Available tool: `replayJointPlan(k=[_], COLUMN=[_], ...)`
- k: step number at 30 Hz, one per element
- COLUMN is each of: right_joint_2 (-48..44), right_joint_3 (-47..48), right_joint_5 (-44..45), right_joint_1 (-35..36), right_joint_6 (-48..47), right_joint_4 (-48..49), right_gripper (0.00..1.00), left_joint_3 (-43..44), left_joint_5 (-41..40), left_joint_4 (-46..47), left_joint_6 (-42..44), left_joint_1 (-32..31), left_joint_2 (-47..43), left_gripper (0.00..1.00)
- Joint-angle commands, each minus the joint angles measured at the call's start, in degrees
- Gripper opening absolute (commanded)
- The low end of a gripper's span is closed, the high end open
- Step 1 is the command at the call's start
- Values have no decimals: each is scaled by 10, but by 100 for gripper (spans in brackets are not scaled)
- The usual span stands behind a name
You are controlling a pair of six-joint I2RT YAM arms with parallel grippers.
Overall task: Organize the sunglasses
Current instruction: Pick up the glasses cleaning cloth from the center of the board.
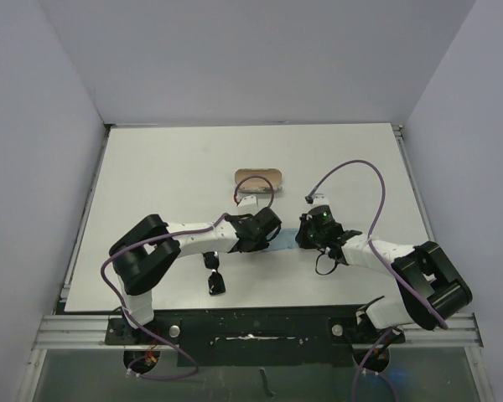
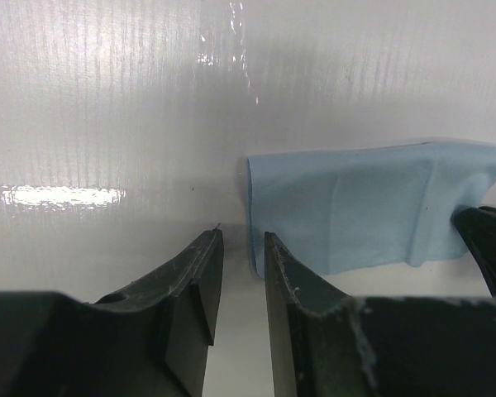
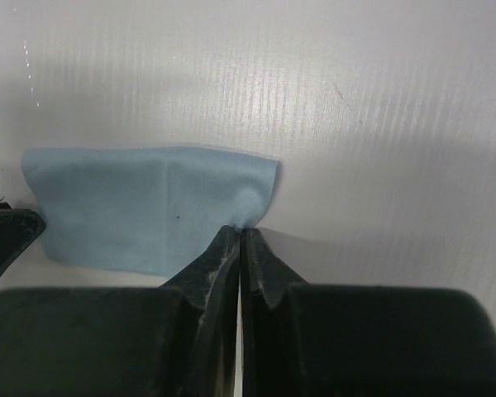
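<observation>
The sunglasses (image 1: 215, 275) lie dark and small on the white table, just in front of my left forearm and partly hidden by it. Between the two grippers a light blue cloth (image 1: 286, 242) lies folded. My right gripper (image 3: 241, 231) is shut on the cloth's (image 3: 132, 207) near right corner, puckering it. My left gripper (image 2: 242, 234) stands at the cloth's (image 2: 364, 207) opposite edge, its jaws a narrow gap apart with the cloth's near left corner between them. In the top view the left gripper (image 1: 275, 233) and right gripper (image 1: 303, 237) face each other across the cloth.
An oval beige case (image 1: 258, 179) lies open on the table just beyond the left gripper. A purple cable (image 1: 352, 167) loops over the table behind the right arm. White walls close in the table (image 1: 168, 167) on three sides.
</observation>
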Motion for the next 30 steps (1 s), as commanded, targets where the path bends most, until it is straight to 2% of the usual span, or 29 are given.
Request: replayJointPlan(k=[1,12,30], right_joint_2=[-2,-5,-7], right_joint_3=[-8,-10,-14], right_joint_5=[4,5,6], right_joint_1=[4,3,3], right_joint_6=[5,5,5], right_joint_4=[11,11,11], right_gripper=[0,0,0], left_joint_3=[13,21,22], left_joint_5=[37,49,43], left_joint_4=[13,24,18], left_joint_6=[-14,-16,-20], left_joint_1=[-7,-11,-11], left_joint_2=[16,25,31], left_gripper=[25,25,16])
